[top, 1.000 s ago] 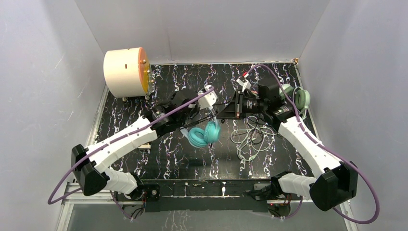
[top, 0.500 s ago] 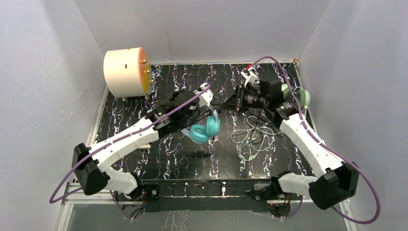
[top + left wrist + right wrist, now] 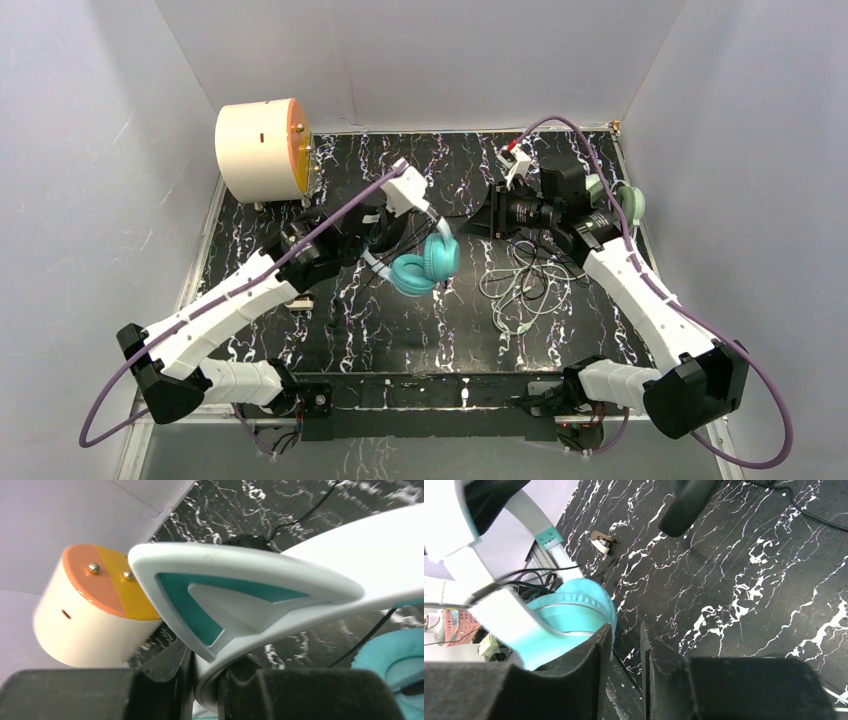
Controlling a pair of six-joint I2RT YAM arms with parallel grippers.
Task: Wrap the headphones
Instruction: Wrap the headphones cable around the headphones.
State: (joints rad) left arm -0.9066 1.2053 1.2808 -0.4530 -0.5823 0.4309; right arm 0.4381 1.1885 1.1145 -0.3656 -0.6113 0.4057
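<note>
Headphones [image 3: 425, 265], the teal pair, hang over the desk's [image 3: 330, 330] middle from above, cups toward the right edge, band running left into the left tool [image 3: 392, 243]. Left wrist: it pinches the white cat-ear band [image 3: 240, 595]. Right wrist alone shows the right tool [image 3: 626, 650] slightly spread beside a teal cup [image 3: 574, 605].

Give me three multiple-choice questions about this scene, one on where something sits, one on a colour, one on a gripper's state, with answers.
1. The cream drum stands at the table's: A far left corner; B near edge; C right edge.
2. The held headset's ear cups are: A black; B red; C teal.
3. The left gripper is: A wide open; B shut on the headset's white band; C shut, empty.
Answers: 1 A, the top view shows it by the far left walls. 2 C, both cups look teal. 3 B, the wrist view shows the band pinched between the jaws.
</note>
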